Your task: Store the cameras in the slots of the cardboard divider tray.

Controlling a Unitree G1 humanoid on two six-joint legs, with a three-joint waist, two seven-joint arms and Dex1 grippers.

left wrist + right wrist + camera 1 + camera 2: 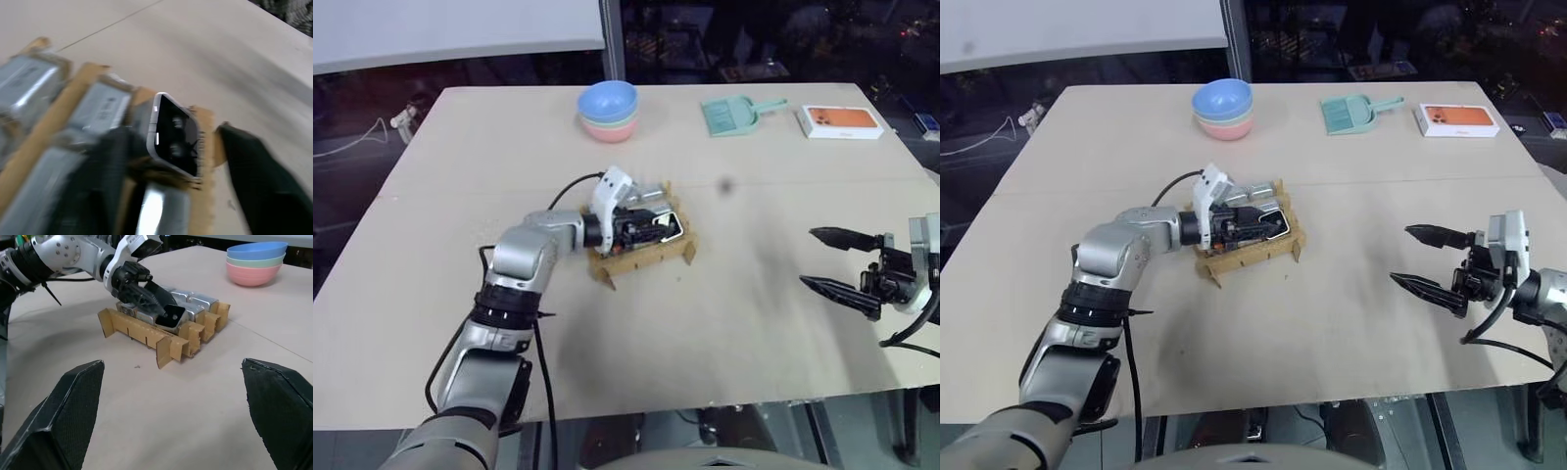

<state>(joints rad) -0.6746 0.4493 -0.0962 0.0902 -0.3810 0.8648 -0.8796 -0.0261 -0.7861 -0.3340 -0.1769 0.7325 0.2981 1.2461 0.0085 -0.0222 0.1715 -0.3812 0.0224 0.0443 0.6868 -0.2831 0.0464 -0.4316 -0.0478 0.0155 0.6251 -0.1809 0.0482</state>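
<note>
Two tools of mine are over a wide beige surface [724,333] with a faint seam line running across it. My left tool [646,231] reaches into the cardboard divider tray [641,258], which sits near the middle of the surface, slightly to my left. Its black fingers [264,181] straddle a camera [173,134] with a black face and silver edge, standing tilted at the tray's near-right end; I cannot tell whether they pinch it or only bracket it. Other silver-grey cameras [193,301] lie in the slots behind it.

My right tool [1430,262] hangs well apart from the tray, over the right side of the surface, its two fingers [68,406] spread wide with nothing between them.

Along the far edge sit a stack of bowls [608,110], blue on top, then green, then pink; a mint-green dustpan [734,115] to their right; and a flat white-and-orange box [840,121] near the far right corner. A small dark smudge [725,184] marks my left eye's view between the tray and the dustpan.

Beyond the surface the room is dark, with dim clutter at the back, a pale panel [450,29] at the far left, a thin upright post [613,39] and a white cable [357,139] trailing off the left side.
</note>
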